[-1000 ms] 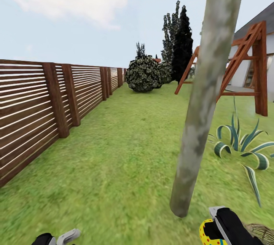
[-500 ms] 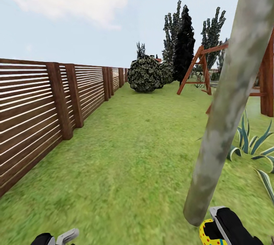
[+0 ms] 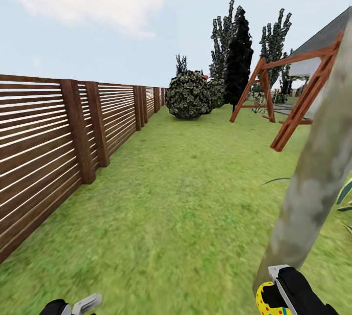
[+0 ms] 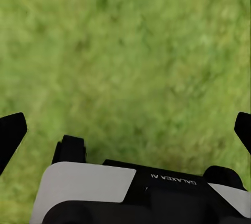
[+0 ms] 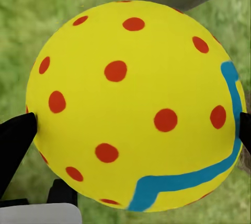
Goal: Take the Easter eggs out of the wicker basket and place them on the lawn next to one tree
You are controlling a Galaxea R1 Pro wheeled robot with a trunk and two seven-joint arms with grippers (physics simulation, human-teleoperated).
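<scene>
Now carrying 1 egg [image 5: 133, 104] past the tree [image 3: 313, 188].
I keep the right gripper [image 5: 130, 130] fingers clamped on it for placing on the lawn [image 3: 186, 207]; left gripper [image 4: 125, 130] fingers apart, empty.

A fence [image 3: 58, 134] ran along the left of the lawn [image 3: 171, 207]. The tree [image 3: 313, 183] trunk stood at the near right, a swing frame [image 3: 293, 95] behind it, a bush [image 3: 188, 95] farther back at centre.

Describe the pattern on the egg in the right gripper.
Yellow Easter egg with red dots and a blue zigzag band, clearest in the right wrist view.
</scene>
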